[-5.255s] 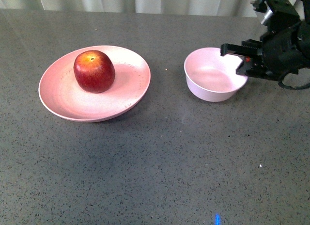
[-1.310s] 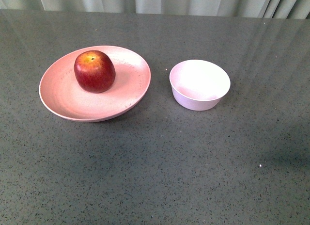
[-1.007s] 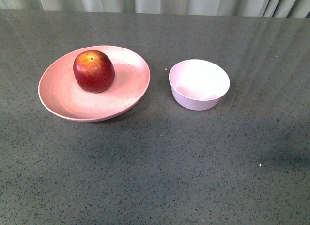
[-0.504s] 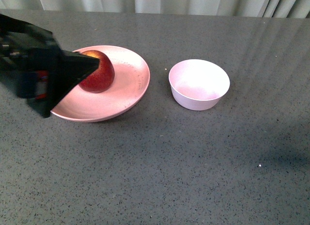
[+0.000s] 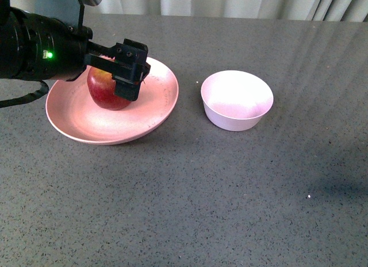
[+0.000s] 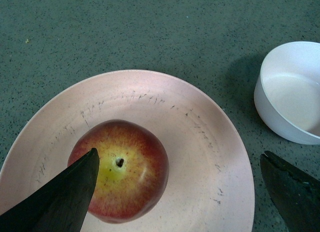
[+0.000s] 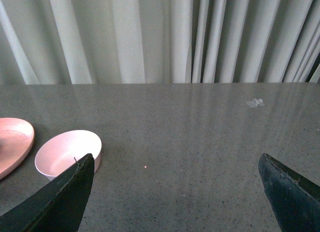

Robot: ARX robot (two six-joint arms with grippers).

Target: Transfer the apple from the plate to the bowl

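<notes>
The dark grey speckled counter carries the wide pink plate on the left. The small pale bowl stands near it on the right, not touching.

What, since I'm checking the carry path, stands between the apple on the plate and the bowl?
Nothing visible does. The apple sits on the plate, and between the plate's rim and the bowl lies only bare grey table. The left tool is open at the apple.
</notes>
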